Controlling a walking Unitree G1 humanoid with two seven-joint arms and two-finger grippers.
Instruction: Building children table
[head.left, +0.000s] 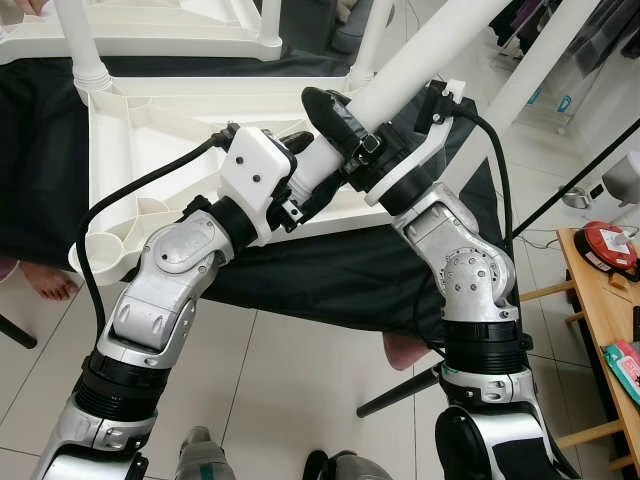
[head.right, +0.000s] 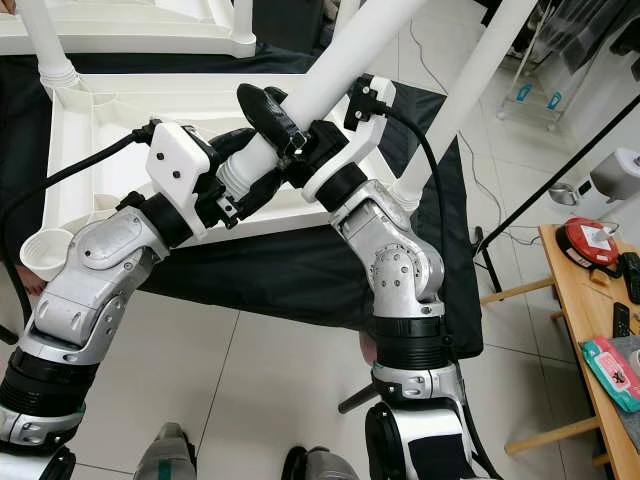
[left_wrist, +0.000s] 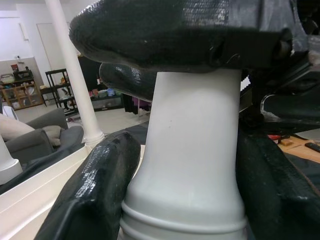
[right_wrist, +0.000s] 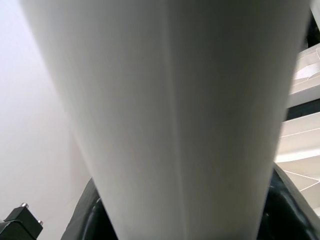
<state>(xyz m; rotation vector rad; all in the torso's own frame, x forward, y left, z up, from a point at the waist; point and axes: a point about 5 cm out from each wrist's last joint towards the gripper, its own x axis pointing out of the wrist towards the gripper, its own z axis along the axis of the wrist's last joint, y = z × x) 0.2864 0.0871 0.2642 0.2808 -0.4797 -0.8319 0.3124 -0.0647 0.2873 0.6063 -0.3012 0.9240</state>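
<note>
The white table leg (head.left: 400, 85) slants from near-left up to far-right above the upturned tabletop (head.left: 120, 150). The left gripper (head.left: 305, 180) clamps its threaded lower end, while the right gripper (head.left: 345, 135) clasps it just above, so the socket lies down-left.

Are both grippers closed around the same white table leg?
Yes: the left gripper and right gripper both clamp the white table leg near its lower end.

silver arms (head.left: 165, 290) — black fingers (left_wrist: 95, 195), black cables (head.left: 140, 185), white wrist housings (head.left: 255, 170).
</note>
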